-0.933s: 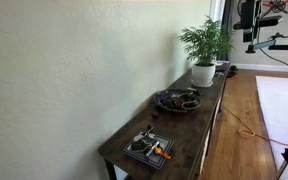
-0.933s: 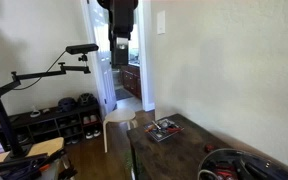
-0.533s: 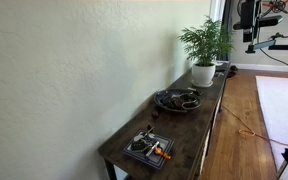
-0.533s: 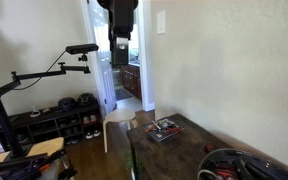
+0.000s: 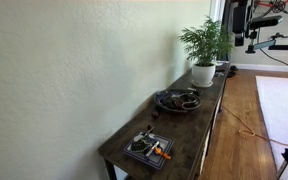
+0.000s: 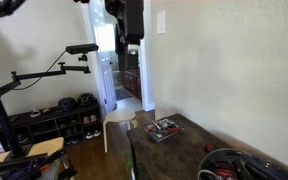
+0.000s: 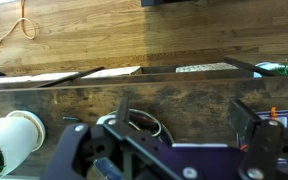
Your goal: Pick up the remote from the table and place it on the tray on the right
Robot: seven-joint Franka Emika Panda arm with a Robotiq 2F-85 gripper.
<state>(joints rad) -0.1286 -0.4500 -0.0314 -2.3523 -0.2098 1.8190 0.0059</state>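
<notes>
You moved the black gripper (image 6: 132, 40) sideways, high up near the long dark brown wooden table (image 5: 170, 122) by the pale wall (image 5: 64, 70). Its jaws stood wide apart, holding nothing. I couldn't spot the remote.

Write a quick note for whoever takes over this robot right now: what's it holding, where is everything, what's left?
Gripper: high above the table, looks open in the wrist view, holding nothing.
Table: plant at one end, round tray in the middle, square tray at the other end.
Remote: too small to pick out for sure.
Done: nothing yet.
Left: find the remote, grasp it, lift it, set it on the tray.
</notes>
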